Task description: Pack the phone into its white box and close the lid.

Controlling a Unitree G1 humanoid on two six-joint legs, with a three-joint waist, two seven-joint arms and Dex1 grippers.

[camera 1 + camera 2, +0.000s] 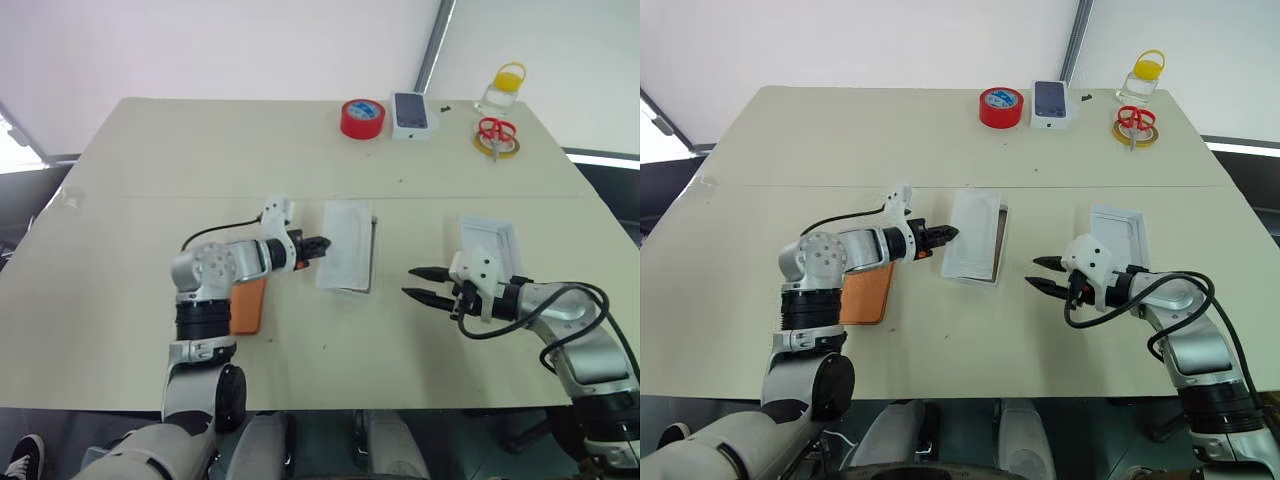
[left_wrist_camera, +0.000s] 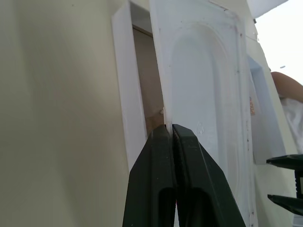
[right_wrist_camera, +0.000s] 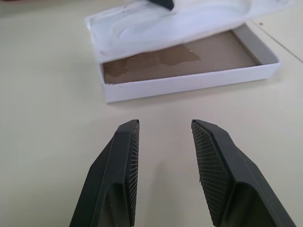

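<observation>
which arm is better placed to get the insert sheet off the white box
Left. The left tool is shut on the insert sheet at its edge, tilting it up off the white box. The right tool is open, empty and apart from the box.

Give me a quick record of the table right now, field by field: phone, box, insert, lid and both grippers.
phone: orange, flat on the table, partly under the left arm, outside the box
box: open, brownish floor showing
insert: tilted over the box, one edge pinched
lid: on the table, beyond the right gripper
left gripper: shut on the insert's edge
right gripper: open, empty, between box and lid
</observation>
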